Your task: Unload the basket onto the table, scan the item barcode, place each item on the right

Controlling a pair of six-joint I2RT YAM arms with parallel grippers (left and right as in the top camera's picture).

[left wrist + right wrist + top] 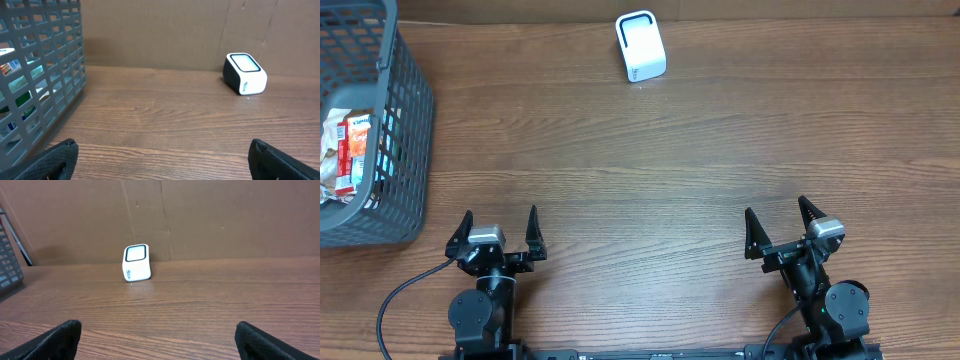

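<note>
A white barcode scanner (641, 46) with a dark window stands at the table's far edge; it also shows in the left wrist view (244, 74) and the right wrist view (136, 262). Packaged items (348, 152) lie inside the grey basket (408, 130) at the far left. My left gripper (499, 230) rests open near the front left, nothing between its fingers. At the front right, my right gripper (778, 228) is open too and holds nothing. Both are far from the scanner, but the left one is close to the basket.
The basket's grid wall (35, 75) fills the left of the left wrist view. A brown cardboard wall (200, 215) backs the table. Bare wood (650, 180) lies between the grippers and the scanner.
</note>
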